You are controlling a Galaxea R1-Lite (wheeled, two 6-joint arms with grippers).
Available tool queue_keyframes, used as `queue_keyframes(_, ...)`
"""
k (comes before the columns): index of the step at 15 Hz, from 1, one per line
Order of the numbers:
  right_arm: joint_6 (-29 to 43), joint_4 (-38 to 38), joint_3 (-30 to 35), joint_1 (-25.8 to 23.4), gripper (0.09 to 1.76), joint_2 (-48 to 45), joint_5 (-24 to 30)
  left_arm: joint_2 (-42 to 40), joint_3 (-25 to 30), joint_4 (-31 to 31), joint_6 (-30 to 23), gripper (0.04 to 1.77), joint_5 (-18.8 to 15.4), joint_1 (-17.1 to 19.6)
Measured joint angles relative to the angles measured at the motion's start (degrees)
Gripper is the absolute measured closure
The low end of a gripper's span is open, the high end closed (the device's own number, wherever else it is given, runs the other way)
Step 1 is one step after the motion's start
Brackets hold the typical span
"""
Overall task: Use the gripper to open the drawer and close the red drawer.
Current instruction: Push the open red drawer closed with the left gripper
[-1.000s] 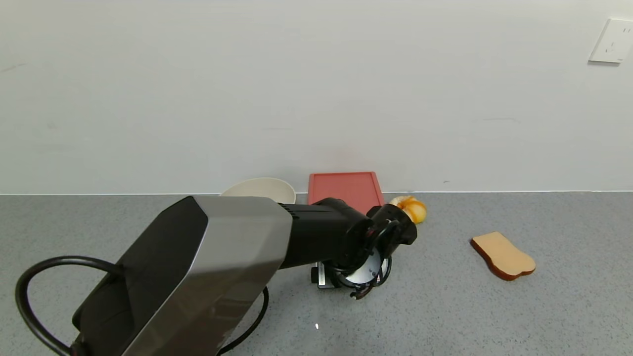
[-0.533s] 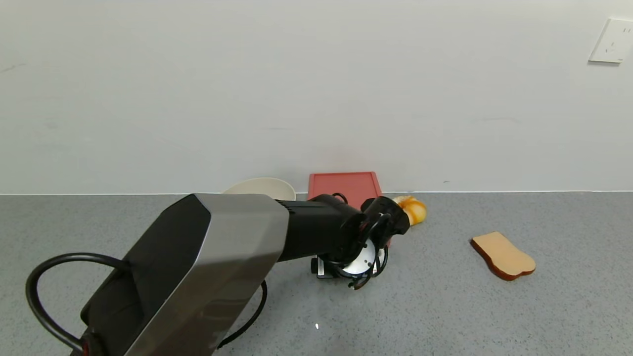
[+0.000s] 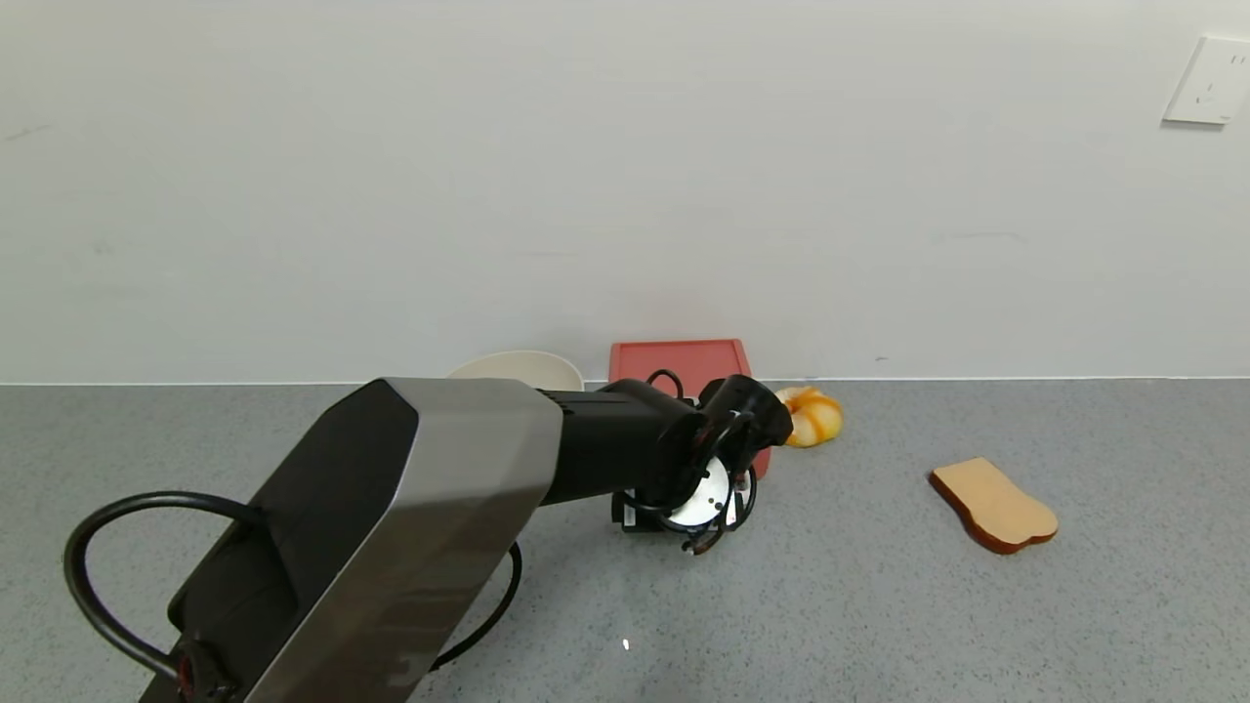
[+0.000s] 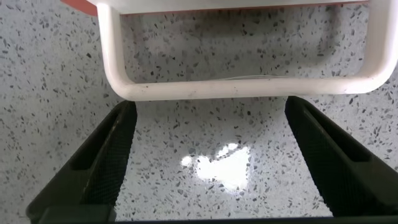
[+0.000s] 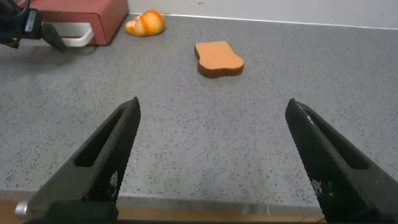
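Observation:
The salmon-red drawer (image 3: pixel 676 359) stands against the back wall, with its tray looking pushed in. Its white loop handle (image 4: pixel 236 87) faces me. My left arm reaches over the counter to it, and in the head view its wrist hides the fingers. In the left wrist view my left gripper (image 4: pixel 209 106) is open and empty. Its dark fingertips (image 4: pixel 124 115) come right up to the handle's bar, low over the counter. The right wrist view shows the drawer (image 5: pixel 81 12) far off. My right gripper (image 5: pixel 212 104) is open and empty near the counter's front edge.
A beige bowl (image 3: pixel 518 368) sits left of the drawer, partly behind my arm. A croissant (image 3: pixel 812 415) lies just right of the drawer. A toast slice (image 3: pixel 991 505) lies farther right. The wall stands close behind the drawer.
My left arm has moved forward, bringing its wrist closer to the drawer's front. The drawer, bowl and food have not moved.

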Motion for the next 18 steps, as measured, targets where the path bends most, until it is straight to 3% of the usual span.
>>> queue_keyframes(12, 0.00, 0.00, 0.00, 0.00, 0.14, 0.00, 0.05, -0.04, 0.15, -0.30, 0.79, 0.09, 0.37, 0.55)
queue_keyframes(18, -0.02, 0.00, 0.00, 0.00, 0.14, 0.00, 0.05, -6.53, 1.07, 13.59, -0.11, 0.09, 0.00, -0.20)
